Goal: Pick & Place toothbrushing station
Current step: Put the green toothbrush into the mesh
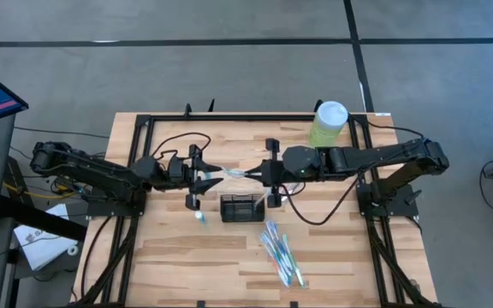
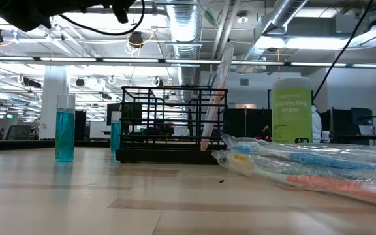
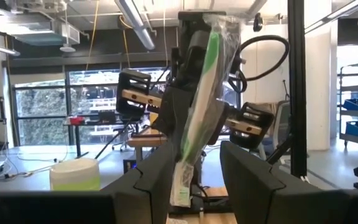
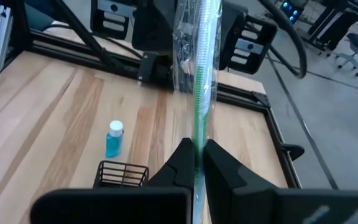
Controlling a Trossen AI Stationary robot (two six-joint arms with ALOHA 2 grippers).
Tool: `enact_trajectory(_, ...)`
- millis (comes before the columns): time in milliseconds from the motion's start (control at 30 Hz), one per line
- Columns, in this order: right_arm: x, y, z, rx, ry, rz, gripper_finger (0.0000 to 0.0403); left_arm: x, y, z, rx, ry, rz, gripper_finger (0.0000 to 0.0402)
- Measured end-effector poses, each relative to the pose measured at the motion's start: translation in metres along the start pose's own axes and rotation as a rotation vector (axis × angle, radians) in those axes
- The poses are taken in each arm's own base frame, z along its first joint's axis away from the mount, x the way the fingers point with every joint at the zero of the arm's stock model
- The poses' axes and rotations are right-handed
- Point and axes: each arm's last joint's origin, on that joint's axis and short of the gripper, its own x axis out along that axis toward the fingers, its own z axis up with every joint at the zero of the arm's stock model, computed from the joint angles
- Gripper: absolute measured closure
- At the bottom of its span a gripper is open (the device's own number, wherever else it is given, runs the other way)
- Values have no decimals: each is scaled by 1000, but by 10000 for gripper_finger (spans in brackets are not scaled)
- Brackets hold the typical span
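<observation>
1. Low view, nearest: wrapped toothbrushes lie loose on the table, likely awaiting their turn.
2. Behind them stands the station, mid-table, one wrapped brush already leaning in it; a blue bottle stands well apart.
3. Above, the right gripper pinches a green brush shut by one end.
4. The left gripper meets it, jaws parted around the other end, probably a handover.
5. Farthest, the wipes canister sits by the table edge, clear of both arms.

The right gripper, at lower centre of the frame, pinches a clear-wrapped green toothbrush that runs up to the top edge. At lower left, the black mesh holder sits on the wooden table, with a small blue bottle just above it.
</observation>
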Motion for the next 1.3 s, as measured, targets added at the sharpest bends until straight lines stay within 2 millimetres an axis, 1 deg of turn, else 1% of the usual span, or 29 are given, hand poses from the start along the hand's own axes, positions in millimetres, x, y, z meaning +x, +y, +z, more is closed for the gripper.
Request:
enact_trajectory(133, 0, -1, 3, 1, -29, -1, 398, 4, -1, -10, 4, 35, -3, 275)
enact_trajectory(267, 0, 0, 7, 5, -83, 58, 398, 11, -2, -25, 6, 37, 2, 275)
enact_trajectory(500, 1, 3, 6, 6, -101, 66, 398, 18, 1, -41, 7, -11, 24, 275)
enact_trajectory(567, 1, 4, 6, 7, -108, 69, 397, 22, 1, -43, 7, -11, 24, 275)
enact_trajectory(800, 1, 4, 9, 12, -137, 81, 397, 44, -3, -50, 9, -8, -14, 275)
enact_trajectory(933, 1, 4, 8, 13, -135, 81, 398, 51, -4, -51, 31, -12, -18, 275)
enact_trajectory(1033, 1, 4, 8, 13, -136, 82, 397, 55, -4, -47, 32, -30, -44, 275)
enact_trajectory(1300, 0, 4, 12, 17, -182, 102, 397, 61, -5, -41, 61, -60, -48, 275)
